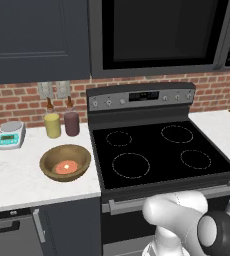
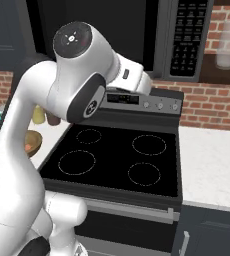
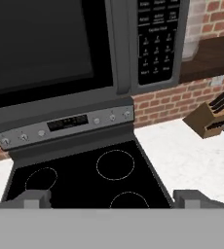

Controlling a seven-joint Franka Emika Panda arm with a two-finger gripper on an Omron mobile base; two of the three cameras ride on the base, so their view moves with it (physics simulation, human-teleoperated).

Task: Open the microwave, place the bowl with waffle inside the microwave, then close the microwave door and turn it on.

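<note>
The microwave (image 1: 162, 35) hangs above the stove with its door (image 3: 41, 48) shut. Its vertical bar handle (image 3: 120, 44) runs beside the button panel (image 3: 155, 39). The brown wooden bowl (image 1: 65, 162) sits on the white counter left of the stove, and the reddish waffle (image 1: 67, 167) lies in it. In the right base view an edge of the bowl (image 2: 33, 142) peeks out behind my arm. My gripper (image 3: 113, 199) is open and empty, with its fingertips (image 3: 33, 198) wide apart. It hovers over the stove, facing the microwave from a distance.
The black stove top (image 1: 157, 150) lies under the microwave. A yellow jar (image 1: 52, 125), a maroon jar (image 1: 71, 122) and a small scale (image 1: 11, 135) stand behind the bowl. A knife block (image 3: 209, 119) stands on the right counter (image 2: 212, 165).
</note>
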